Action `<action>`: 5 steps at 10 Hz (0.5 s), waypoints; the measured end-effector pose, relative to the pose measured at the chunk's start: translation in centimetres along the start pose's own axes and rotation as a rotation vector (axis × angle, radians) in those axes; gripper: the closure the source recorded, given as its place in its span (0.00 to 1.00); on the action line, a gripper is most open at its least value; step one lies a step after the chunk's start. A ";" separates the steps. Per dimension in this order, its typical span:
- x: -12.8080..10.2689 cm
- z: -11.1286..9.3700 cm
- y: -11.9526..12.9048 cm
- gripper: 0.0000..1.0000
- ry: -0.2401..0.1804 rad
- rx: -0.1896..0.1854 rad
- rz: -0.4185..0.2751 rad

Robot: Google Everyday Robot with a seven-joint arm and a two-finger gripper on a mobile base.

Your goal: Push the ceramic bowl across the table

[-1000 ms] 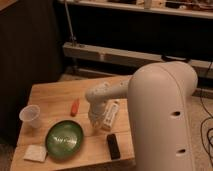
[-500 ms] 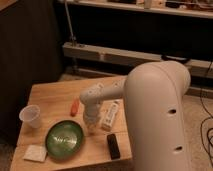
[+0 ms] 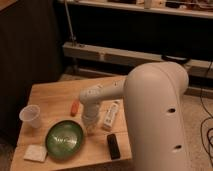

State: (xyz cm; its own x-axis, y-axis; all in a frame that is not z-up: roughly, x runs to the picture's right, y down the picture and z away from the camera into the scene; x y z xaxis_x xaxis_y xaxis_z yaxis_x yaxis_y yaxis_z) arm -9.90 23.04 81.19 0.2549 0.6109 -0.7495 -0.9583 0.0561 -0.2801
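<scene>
The ceramic bowl (image 3: 64,138) is round, glossy green with a paler centre and dark rim. It sits at the front left of the light wooden table (image 3: 50,97). My gripper (image 3: 89,126) hangs from the white arm just right of the bowl's rim, low over the tabletop, very close to the bowl or touching it.
A clear plastic cup (image 3: 30,116) stands left of the bowl. A pale flat square (image 3: 35,153) lies at the front left corner. An orange object (image 3: 75,107), a white bottle-like item (image 3: 111,114) and a black bar (image 3: 114,146) lie around the gripper. The big white arm body (image 3: 160,120) covers the table's right side.
The gripper and forearm have moved left, from beside the white item to the bowl's right rim. The bowl looks unmoved.
</scene>
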 end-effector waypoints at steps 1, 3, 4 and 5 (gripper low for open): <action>0.1 0.0 0.3 0.97 0.002 0.007 -0.013; 0.2 0.3 1.1 0.97 0.008 0.023 -0.034; 0.2 0.4 1.3 0.97 0.010 0.027 -0.040; 0.2 0.5 1.5 0.97 0.015 0.030 -0.047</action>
State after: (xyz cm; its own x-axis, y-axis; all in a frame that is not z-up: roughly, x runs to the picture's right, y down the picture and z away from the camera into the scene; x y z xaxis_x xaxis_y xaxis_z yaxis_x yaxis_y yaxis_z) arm -11.39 23.67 80.92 0.3013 0.5949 -0.7452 -0.9487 0.1086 -0.2969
